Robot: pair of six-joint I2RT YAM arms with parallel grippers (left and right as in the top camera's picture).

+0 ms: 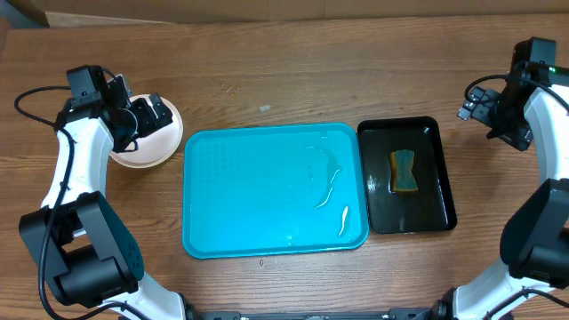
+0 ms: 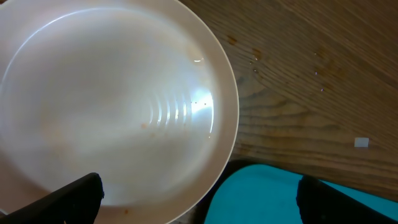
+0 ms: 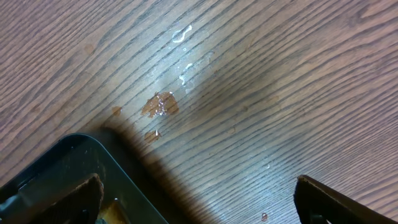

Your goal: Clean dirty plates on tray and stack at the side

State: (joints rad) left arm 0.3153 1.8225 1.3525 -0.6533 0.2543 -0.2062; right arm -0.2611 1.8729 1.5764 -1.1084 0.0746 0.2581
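The plates (image 1: pixel 158 153) sit in a stack on the table just left of the turquoise tray (image 1: pixel 267 191). How many are in the stack does not show. The top plate (image 2: pixel 118 99) is white and wet, with only faint orange specks. My left gripper (image 1: pixel 147 117) hovers over the stack, open and empty; in the left wrist view its fingers (image 2: pixel 199 199) straddle the plate's rim and a tray corner (image 2: pixel 267 193). The tray holds no plates, only water streaks. My right gripper (image 1: pixel 487 108) is open and empty above bare table at the far right (image 3: pixel 199 199).
A narrow black tray (image 1: pixel 440 200) right of the turquoise tray holds a yellow-and-green sponge (image 1: pixel 404 172); its corner shows in the right wrist view (image 3: pixel 56 168). Small orange smears and water drops (image 3: pixel 160 104) lie on the wood near it.
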